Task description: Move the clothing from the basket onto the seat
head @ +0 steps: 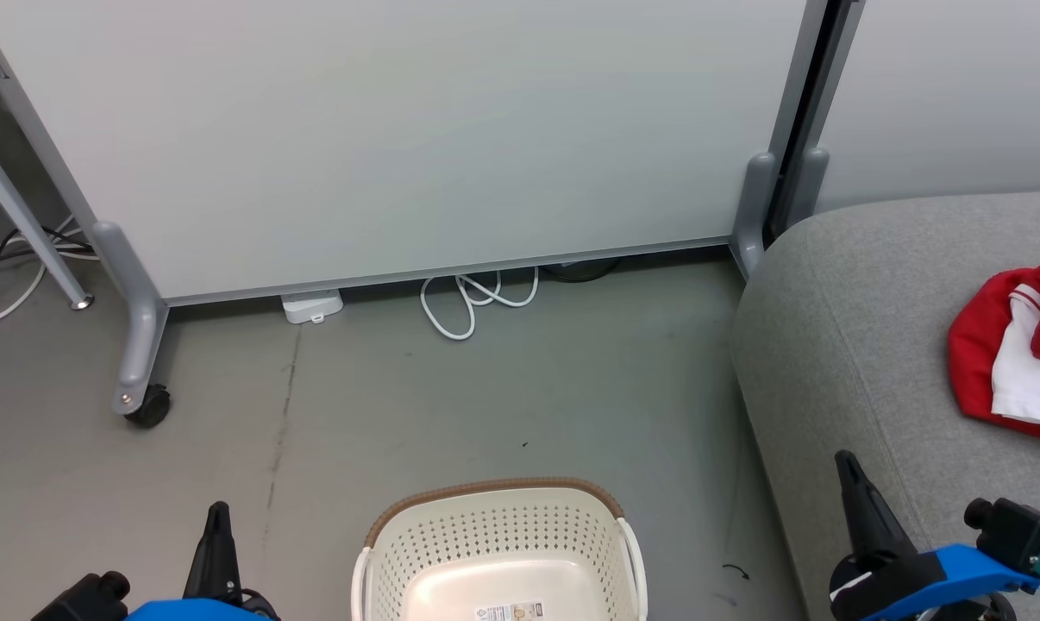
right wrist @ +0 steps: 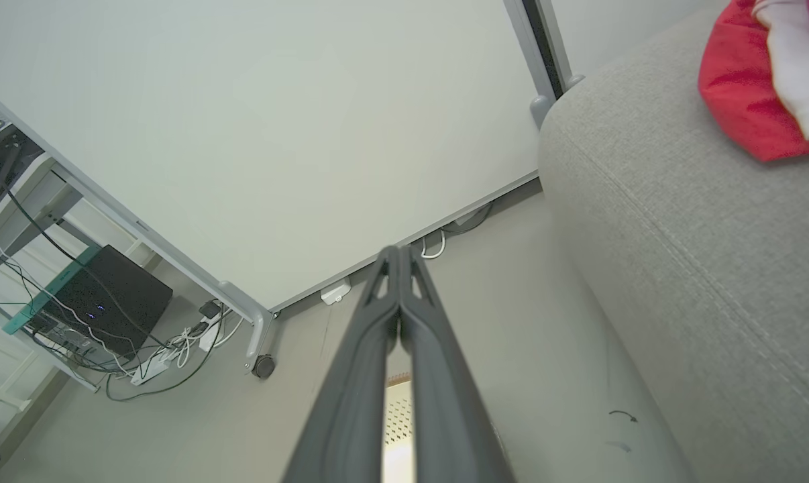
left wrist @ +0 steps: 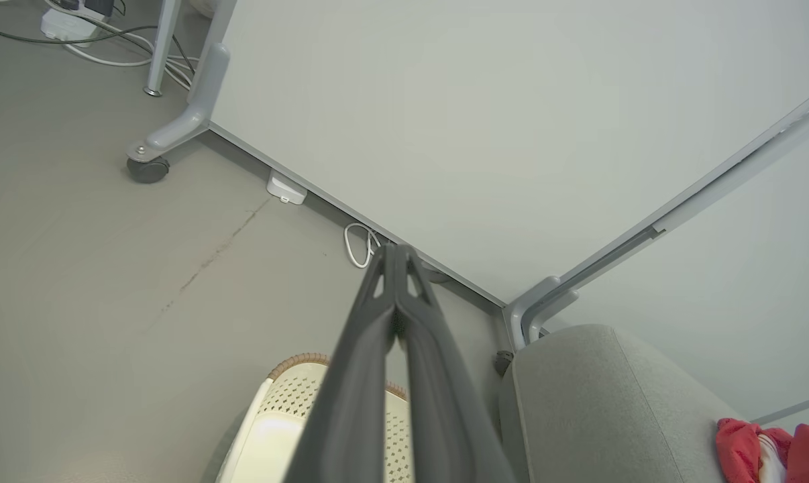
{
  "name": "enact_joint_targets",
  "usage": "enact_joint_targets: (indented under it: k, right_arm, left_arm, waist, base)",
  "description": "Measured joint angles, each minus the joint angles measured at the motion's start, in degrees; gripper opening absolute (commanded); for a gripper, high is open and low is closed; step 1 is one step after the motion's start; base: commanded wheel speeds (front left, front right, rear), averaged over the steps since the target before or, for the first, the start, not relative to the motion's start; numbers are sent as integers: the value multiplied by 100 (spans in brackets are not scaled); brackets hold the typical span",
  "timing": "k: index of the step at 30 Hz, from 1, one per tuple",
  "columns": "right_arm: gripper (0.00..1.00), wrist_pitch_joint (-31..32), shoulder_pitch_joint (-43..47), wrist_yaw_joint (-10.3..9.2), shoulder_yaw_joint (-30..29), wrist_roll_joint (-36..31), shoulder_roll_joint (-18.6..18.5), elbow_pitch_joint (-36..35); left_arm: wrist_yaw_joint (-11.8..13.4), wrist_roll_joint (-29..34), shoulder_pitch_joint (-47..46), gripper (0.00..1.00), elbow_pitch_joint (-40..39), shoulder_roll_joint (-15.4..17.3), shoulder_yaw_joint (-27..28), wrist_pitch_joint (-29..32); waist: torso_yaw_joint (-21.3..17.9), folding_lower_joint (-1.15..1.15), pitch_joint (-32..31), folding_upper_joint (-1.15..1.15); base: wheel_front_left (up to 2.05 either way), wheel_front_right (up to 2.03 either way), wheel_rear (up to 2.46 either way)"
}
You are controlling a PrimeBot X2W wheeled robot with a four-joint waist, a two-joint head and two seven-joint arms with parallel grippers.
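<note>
- Left gripper, right gripper: fingers pressed together.
- Clothing bunched on seat, right of right gripper; long axis unclear.
- Basket between grippers, mouth up.

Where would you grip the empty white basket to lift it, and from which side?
Probably the right handle of the basket, from above: the thin loop stands off the perforated wall, so a claw can close around it.
</note>
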Motion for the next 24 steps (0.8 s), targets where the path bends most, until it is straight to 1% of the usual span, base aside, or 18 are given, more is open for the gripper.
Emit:
enact_joint_targets:
  k: [14, 24]
  right_arm:
    - [0, 193, -118, -1, -86, 1199, 0, 0]
    - [0, 288, -162, -1, -137, 1884, 0, 2]
  left_arm:
    - [0, -1025, -165, 0, -136, -40, 97, 285]
    - [0, -1616, -244, 0, -210, -62, 140, 444]
  waist:
    - [-4, 0, 21, 0]
    - [-7, -1, 35, 0]
  base:
    - [0, 0, 0]
    - [0, 0, 0]
